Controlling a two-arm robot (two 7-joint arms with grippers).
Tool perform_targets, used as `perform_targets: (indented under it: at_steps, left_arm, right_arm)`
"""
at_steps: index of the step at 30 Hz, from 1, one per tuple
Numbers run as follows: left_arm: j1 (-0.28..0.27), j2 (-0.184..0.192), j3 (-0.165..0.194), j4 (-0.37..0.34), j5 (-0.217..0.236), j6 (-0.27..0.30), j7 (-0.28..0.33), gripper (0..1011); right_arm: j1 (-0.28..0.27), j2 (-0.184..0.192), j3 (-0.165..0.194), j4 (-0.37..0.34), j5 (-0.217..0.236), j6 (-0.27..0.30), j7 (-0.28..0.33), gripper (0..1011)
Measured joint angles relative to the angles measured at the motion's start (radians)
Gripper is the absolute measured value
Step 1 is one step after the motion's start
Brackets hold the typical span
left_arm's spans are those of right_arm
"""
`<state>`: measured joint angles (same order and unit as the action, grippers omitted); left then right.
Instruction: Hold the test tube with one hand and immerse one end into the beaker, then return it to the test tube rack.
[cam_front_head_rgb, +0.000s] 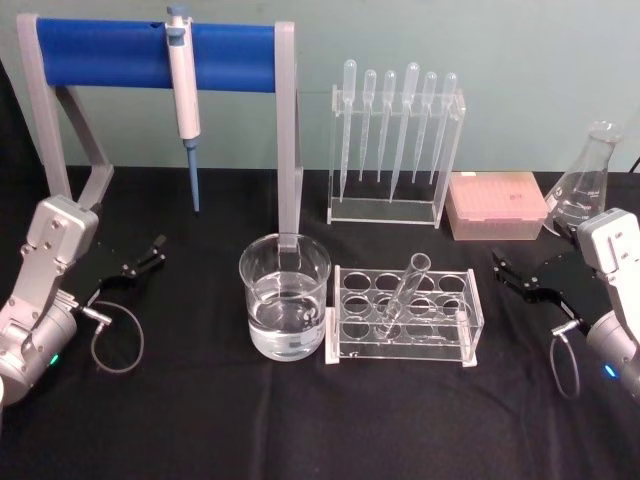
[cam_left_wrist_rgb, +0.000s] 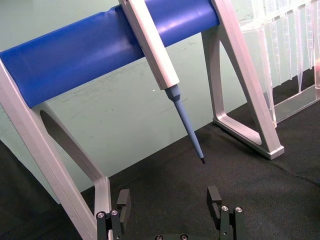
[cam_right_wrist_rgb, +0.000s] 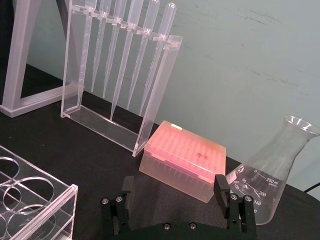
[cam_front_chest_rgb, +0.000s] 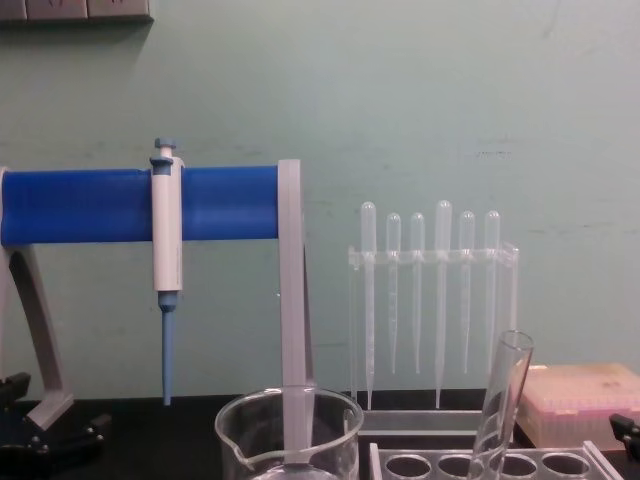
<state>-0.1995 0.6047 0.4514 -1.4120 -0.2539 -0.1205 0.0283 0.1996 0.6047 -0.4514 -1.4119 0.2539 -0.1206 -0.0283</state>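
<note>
The test tube (cam_front_head_rgb: 405, 293) leans in a clear acrylic rack (cam_front_head_rgb: 470, 330) at the table's middle; in the chest view the test tube (cam_front_chest_rgb: 503, 400) tilts slightly right. Just left of the rack stands the beaker (cam_front_head_rgb: 285, 300), partly filled with clear liquid; its spouted rim shows on the beaker (cam_front_chest_rgb: 290, 435) in the chest view. My left gripper (cam_front_head_rgb: 152, 252) hovers at the far left, open and holding nothing, as the left gripper (cam_left_wrist_rgb: 169, 200) also shows in its wrist view. Right of the rack, my right gripper (cam_front_head_rgb: 505, 268) is open and holds nothing; the right gripper (cam_right_wrist_rgb: 173, 184) faces a pink box.
A white-and-blue pipettor (cam_front_head_rgb: 184, 95) hangs on a blue-barred stand (cam_front_head_rgb: 100, 55) at the back left. Behind the tube rack stands a pipette rack (cam_front_head_rgb: 395, 140). A pink tip box (cam_front_head_rgb: 495, 205) and a conical flask (cam_front_head_rgb: 585, 180) sit at the back right.
</note>
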Motion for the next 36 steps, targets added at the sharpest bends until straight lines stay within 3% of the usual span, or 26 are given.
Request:
perform_targets:
  at_steps: [8,12,18,25,31,36]
  left_arm:
    - [0.0,0.0,0.0,0.0,0.0,0.0,0.0,1000]
    - [0.0,0.0,0.0,0.0,0.0,0.0,0.0,1000]
    - [0.0,0.0,0.0,0.0,0.0,0.0,0.0,1000]
    - [0.0,0.0,0.0,0.0,0.0,0.0,0.0,1000]
    - [0.0,0.0,0.0,0.0,0.0,0.0,0.0,1000]
    - [0.0,0.0,0.0,0.0,0.0,0.0,0.0,1000]
  right_arm:
    - [0.0,0.0,0.001,0.0,0.0,0.0,0.001,1002]
    - [-0.007,-0.003,0.018,-0.014,0.002,-0.004,0.009,1002]
    - [-0.036,0.009,0.067,-0.065,0.039,-0.001,0.03,1002]
    - [-0.094,0.053,0.141,-0.167,0.119,0.024,0.092,1002]
    - [-0.146,0.094,0.189,-0.231,0.15,0.025,0.13,1002]
    - [-0.208,0.143,0.226,-0.28,0.191,0.007,0.21,1002]
